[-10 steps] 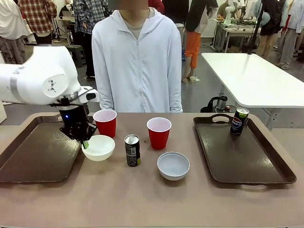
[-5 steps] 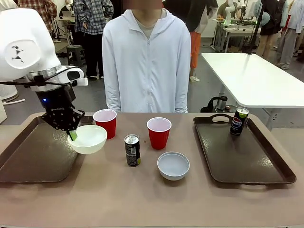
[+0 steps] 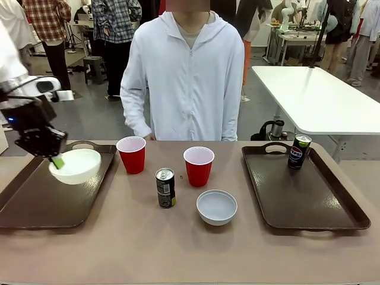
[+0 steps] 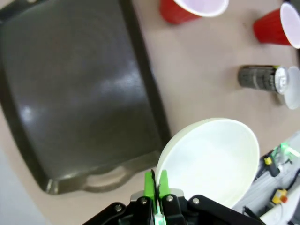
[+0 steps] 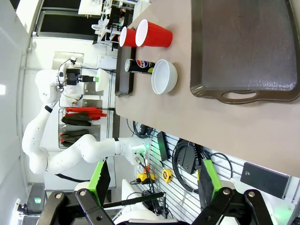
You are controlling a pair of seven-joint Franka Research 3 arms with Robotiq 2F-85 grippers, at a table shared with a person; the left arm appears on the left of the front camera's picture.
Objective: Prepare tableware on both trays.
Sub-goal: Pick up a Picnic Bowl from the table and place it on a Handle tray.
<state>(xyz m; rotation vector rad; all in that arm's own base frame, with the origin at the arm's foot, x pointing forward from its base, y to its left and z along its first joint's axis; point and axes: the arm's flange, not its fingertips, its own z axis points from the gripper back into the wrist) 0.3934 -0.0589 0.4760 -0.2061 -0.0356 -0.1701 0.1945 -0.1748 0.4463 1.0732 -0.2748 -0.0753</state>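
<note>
My left gripper is shut on the rim of a whitish bowl and holds it in the air over the left tray. In the left wrist view the green pads pinch the bowl at its rim, with the bare tray below. Two red cups, a dark can and a second bowl stand on the table between the trays. Another can stands at the far corner of the right tray. My right gripper is open and holds nothing, off the table's end beyond the right tray.
A person in a white hooded jacket stands at the far side, arms hanging down. The brown table has free room along its near edge. A white table stands behind at the right.
My left gripper has lifted the bowl from the table beside the left red cup and carried it left and up, over the left tray. Everything else on the table has stayed put.
</note>
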